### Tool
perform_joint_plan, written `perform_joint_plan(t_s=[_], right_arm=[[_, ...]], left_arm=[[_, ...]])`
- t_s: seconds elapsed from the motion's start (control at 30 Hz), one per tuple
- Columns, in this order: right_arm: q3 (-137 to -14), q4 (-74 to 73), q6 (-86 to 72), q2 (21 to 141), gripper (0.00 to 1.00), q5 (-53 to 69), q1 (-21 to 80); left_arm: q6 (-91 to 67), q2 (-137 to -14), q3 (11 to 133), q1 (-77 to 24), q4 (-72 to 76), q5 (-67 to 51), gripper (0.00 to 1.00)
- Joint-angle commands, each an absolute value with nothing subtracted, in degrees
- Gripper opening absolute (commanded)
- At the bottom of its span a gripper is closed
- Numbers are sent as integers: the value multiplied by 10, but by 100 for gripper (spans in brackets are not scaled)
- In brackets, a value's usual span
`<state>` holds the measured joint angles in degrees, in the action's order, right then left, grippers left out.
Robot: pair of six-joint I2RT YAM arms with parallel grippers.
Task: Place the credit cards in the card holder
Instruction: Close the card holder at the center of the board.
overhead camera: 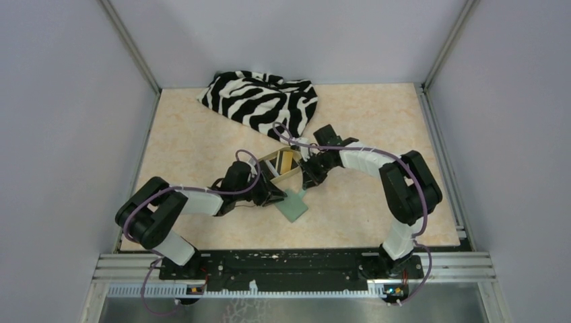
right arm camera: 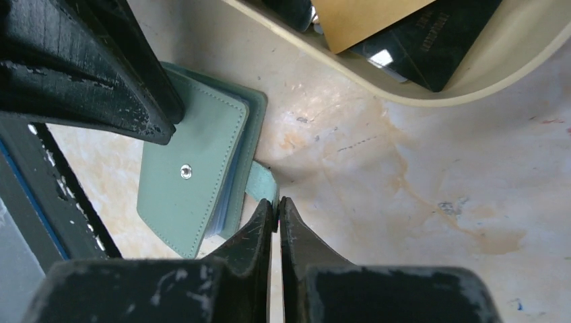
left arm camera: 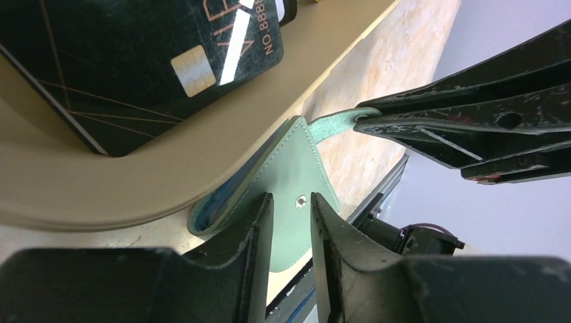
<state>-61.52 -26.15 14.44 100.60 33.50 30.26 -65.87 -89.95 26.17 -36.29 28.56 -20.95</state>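
The sage-green card holder (overhead camera: 294, 204) lies closed on the table just in front of the tan dish (overhead camera: 269, 176). Its snap flap shows in the left wrist view (left arm camera: 289, 168) and in the right wrist view (right arm camera: 192, 175). My right gripper (right arm camera: 277, 200) is shut on the holder's small tab (right arm camera: 261, 183); it also shows in the left wrist view (left arm camera: 360, 121), pinching that tab. My left gripper (left arm camera: 291, 196) is narrowly open, its tips over the holder's flap with nothing clamped. A black card (left arm camera: 135, 67) and a gold card (right arm camera: 363, 20) lie in the dish.
A zebra-striped cloth (overhead camera: 262, 101) lies at the back of the table. The dish's rim (left arm camera: 202, 175) is clear of the holder. The black frame rail (overhead camera: 296, 259) runs along the table's near edge, close to the holder.
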Motion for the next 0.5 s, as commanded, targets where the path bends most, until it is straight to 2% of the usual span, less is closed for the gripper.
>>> perform_joint_plan(t_s=[0.0, 0.23, 0.47], right_arm=[[-661, -262, 168, 986, 0, 316, 308], [-737, -315, 221, 1024, 0, 340, 347], [-742, -335, 264, 1046, 0, 358, 372]], left_arm=[[-639, -908, 266, -382, 252, -192, 32], [-622, -917, 274, -397, 249, -178, 29], [-610, -935, 278, -398, 250, -151, 29]])
